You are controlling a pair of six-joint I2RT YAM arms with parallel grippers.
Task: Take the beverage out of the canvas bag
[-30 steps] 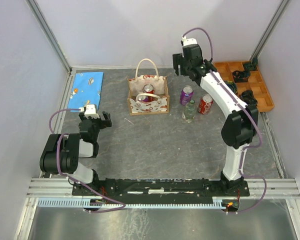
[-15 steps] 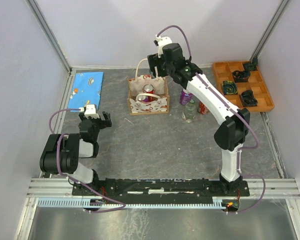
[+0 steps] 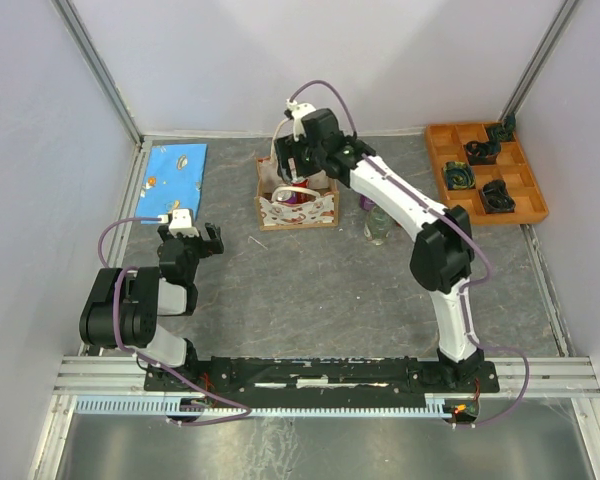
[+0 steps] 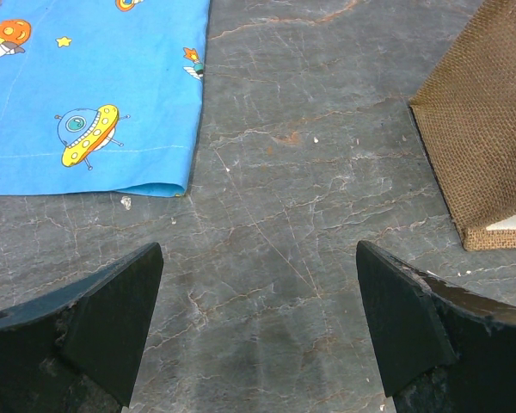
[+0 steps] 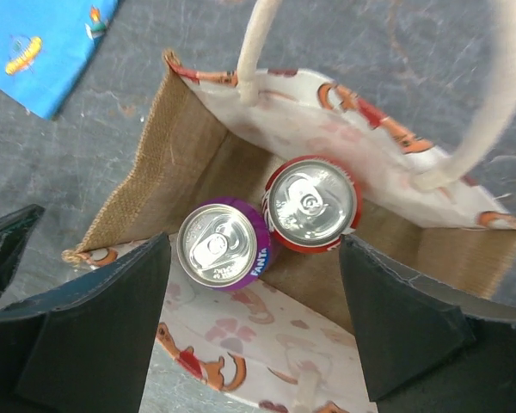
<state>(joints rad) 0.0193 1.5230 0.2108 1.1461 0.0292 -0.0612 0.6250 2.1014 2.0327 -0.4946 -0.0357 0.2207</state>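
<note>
Resting low at the near left, the left gripper [image 4: 258, 267] has its fingers spread wide with nothing between them, only bare table [image 4: 284, 172] below. Farther in, mid-table, the canvas bag [image 5: 155, 163] stands upright with two drinks inside, a purple can [image 5: 217, 245] touching a red can [image 5: 312, 202]. The right gripper [image 5: 254, 249] hangs above the bag's mouth, fingers well apart and holding nothing, roughly straddling both cans.

The main risk, as I judge it, is the fingers coming down around both cans or onto a rim, since the cans touch and leave no gap; such a pinch could slip or tip one over. A finger could also catch a looped handle [image 5: 256, 39] or the soft side wall, and lifting would then drag the light bag along, as nothing pins it down.

Only the right wrist view shows the can tops and how they sit; from above, the arm covers most of the bag's opening. Only the top view shows a bottle [image 3: 378, 228] standing just right of the bag and the orange tray [image 3: 528, 212] at the far right. The left wrist view adds the blue cloth [image 4: 86, 86] and a lower corner of the bag's brown side
</note>
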